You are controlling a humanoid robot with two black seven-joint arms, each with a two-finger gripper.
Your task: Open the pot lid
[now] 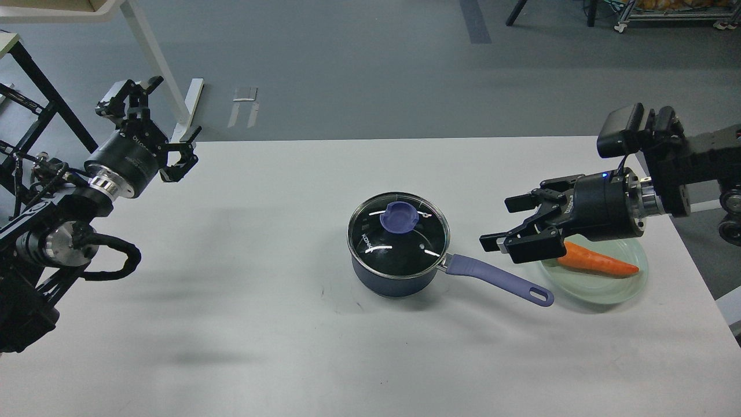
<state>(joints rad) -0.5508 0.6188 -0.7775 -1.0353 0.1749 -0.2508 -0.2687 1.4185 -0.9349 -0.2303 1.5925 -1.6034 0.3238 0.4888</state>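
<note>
A dark blue pot (393, 278) stands in the middle of the white table, its purple handle (498, 279) pointing right. A glass lid (398, 234) with a purple knob (397, 216) sits on it. My right gripper (501, 222) is open and empty. It points left, level with the lid and to the right of the pot, above the handle. My left gripper (168, 113) is open and empty at the table's far left edge, far from the pot.
A pale green plate (602, 286) with an orange carrot (596, 260) lies right of the pot handle, partly behind my right gripper. A white table leg and black frame stand behind the table's far left.
</note>
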